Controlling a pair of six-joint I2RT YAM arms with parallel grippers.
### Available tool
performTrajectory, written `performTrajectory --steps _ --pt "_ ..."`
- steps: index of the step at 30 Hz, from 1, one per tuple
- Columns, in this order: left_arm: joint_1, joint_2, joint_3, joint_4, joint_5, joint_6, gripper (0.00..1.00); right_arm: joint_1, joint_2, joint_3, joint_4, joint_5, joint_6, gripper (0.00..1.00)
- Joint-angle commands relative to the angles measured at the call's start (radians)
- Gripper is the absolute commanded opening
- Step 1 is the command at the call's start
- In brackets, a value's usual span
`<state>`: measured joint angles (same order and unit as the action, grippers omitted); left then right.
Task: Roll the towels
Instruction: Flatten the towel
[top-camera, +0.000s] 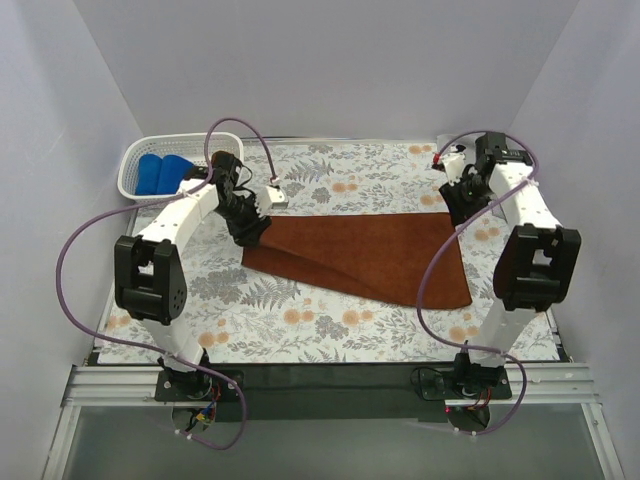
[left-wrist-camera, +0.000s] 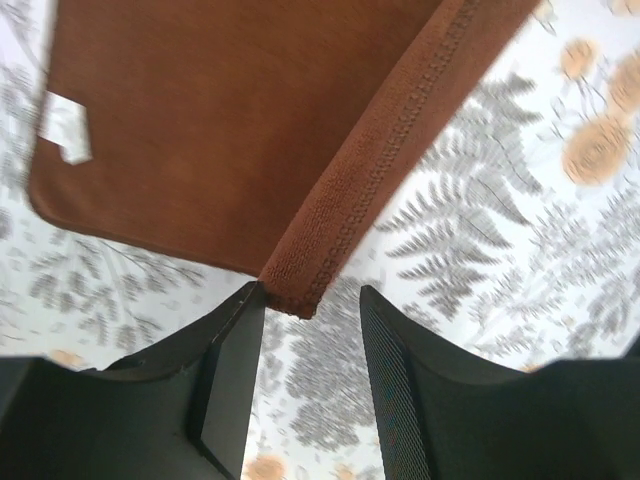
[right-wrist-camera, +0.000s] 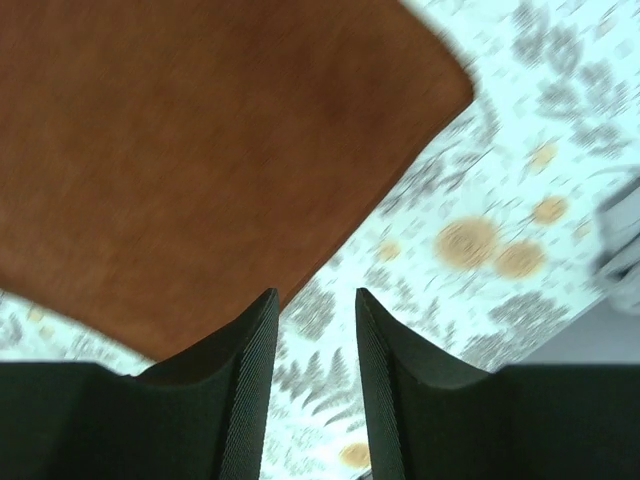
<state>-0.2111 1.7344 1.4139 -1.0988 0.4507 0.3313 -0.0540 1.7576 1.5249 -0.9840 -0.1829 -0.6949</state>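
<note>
Rust-brown towel (top-camera: 370, 255) flat toward the desk (top-camera: 300, 325) right edge — left fingers (left-wrist-camera: 230, 380) parted astride its hem, right fingers (right-wrist-camera: 250, 380) parted, empty.

Even, bright diffuse light, soft faint shadows, overhead view sharp, right wrist view motion-blurred, no glare

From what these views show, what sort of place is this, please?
Probably a robot lab test cell: plain white walls enclose a floral-covered table, and the left arm and right arm are bolted to a metal rail.
</note>
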Motion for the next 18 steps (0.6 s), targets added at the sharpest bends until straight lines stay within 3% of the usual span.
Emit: performTrajectory --steps 1,4,7,12,16,18 --pt "0.012 0.054 0.088 0.045 0.055 -0.047 0.41 -0.009 0.121 0.139 0.013 0.025 0.031 0.36" --pt "0.022 0.093 0.134 -0.011 0.1 -0.014 0.39 -0.009 0.23 0.26 0.008 0.042 0.043 0.35" --pt "0.026 0.057 0.079 -0.052 0.108 0.061 0.29 -0.009 0.279 0.302 0.004 0.043 0.048 0.34" --pt "0.033 -0.058 -0.105 -0.176 0.121 0.251 0.17 -0.009 0.255 0.244 0.002 0.045 0.028 0.34" --pt "0.036 -0.165 -0.274 -0.168 0.097 0.276 0.11 -0.009 0.214 0.173 0.002 0.037 0.017 0.34" --pt "0.035 -0.199 -0.288 -0.159 0.1 0.27 0.1 -0.009 0.191 0.14 0.004 0.037 0.011 0.34"
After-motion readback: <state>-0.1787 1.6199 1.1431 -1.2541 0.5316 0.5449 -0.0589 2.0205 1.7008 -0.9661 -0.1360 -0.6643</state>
